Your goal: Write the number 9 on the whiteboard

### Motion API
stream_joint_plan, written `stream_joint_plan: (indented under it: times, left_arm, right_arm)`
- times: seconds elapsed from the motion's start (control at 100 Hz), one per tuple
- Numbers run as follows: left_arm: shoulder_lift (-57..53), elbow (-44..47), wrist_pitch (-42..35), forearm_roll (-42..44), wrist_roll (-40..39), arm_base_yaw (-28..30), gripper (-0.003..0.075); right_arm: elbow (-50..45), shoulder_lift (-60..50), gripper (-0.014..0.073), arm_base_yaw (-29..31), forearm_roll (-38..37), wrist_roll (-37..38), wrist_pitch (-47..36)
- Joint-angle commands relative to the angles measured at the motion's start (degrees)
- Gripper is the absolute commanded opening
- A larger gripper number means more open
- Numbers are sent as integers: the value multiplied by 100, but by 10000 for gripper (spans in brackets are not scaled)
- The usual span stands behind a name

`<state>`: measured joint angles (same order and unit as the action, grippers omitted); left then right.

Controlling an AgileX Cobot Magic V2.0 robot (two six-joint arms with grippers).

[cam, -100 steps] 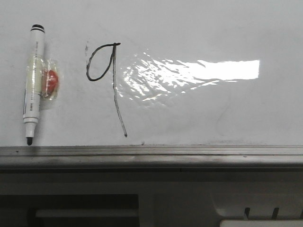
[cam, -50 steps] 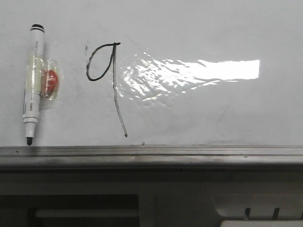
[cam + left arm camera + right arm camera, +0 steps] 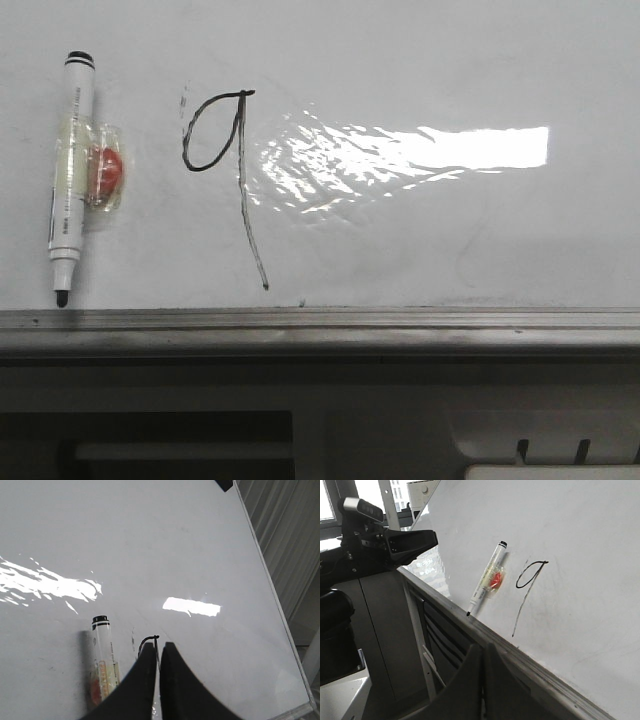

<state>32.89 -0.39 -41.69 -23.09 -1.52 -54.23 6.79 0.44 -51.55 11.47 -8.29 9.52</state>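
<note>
The number 9 (image 3: 243, 200) is a thin black marker line on the whiteboard (image 3: 450, 230), an oval loop with a long slanted tail ending just above the grey tray rail (image 3: 320, 325). It also shows in the right wrist view (image 3: 525, 600). In the left wrist view only its top (image 3: 148, 638) shows, behind the fingers. My left gripper (image 3: 159, 645) is shut and empty, held off the board to the left of the 9. My right gripper (image 3: 484, 647) is shut and empty, below the rail (image 3: 520, 655). Neither gripper shows in the front view.
A white marker (image 3: 72, 170) with a black tip pointing down sticks to the board left of the 9, held by clear tape and a red piece (image 3: 105, 172); it also shows in both wrist views (image 3: 104, 655) (image 3: 487, 580). My left arm (image 3: 395, 542) shows beside the board.
</note>
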Motion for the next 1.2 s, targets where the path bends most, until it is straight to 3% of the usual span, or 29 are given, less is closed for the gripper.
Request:
stream_joint_plan:
  times: [0.0, 0.12, 0.37, 0.46, 0.63, 0.84, 1.01, 1.19]
  left_arm:
    - [22, -160, -460, 102, 21, -3, -20]
    - [22, -160, -738, -414, 21, -3, -20]
    - [22, 121, -748, -402, 21, -3, -20]
    - [-12, 293, -1139, -531, 21, 8, -20]
    - [-391, 300, -1234, -591, 152, 353, -20]
    - [-1212, 311, -79, 109, 500, 1560, -20]
    - [-1880, 311, 1418, 1510, 500, 3263, -20]
    - [-2727, 311, 2623, 2148, 404, 4542, -20]
  right_arm:
    - [152, 114, -69, -7, -11, -43, -436]
    - [152, 114, -69, -7, -11, -43, -436]
    - [152, 114, -69, -7, -11, -43, -436]
    - [152, 114, -69, -7, -11, -43, -436]
    - [152, 114, -69, -7, -11, -43, -436]
    - [152, 114, -69, -7, -11, -43, -436]
    - [152, 114, -69, -7, -11, -43, -436]
    - [152, 114, -69, -7, -11, -43, -436]
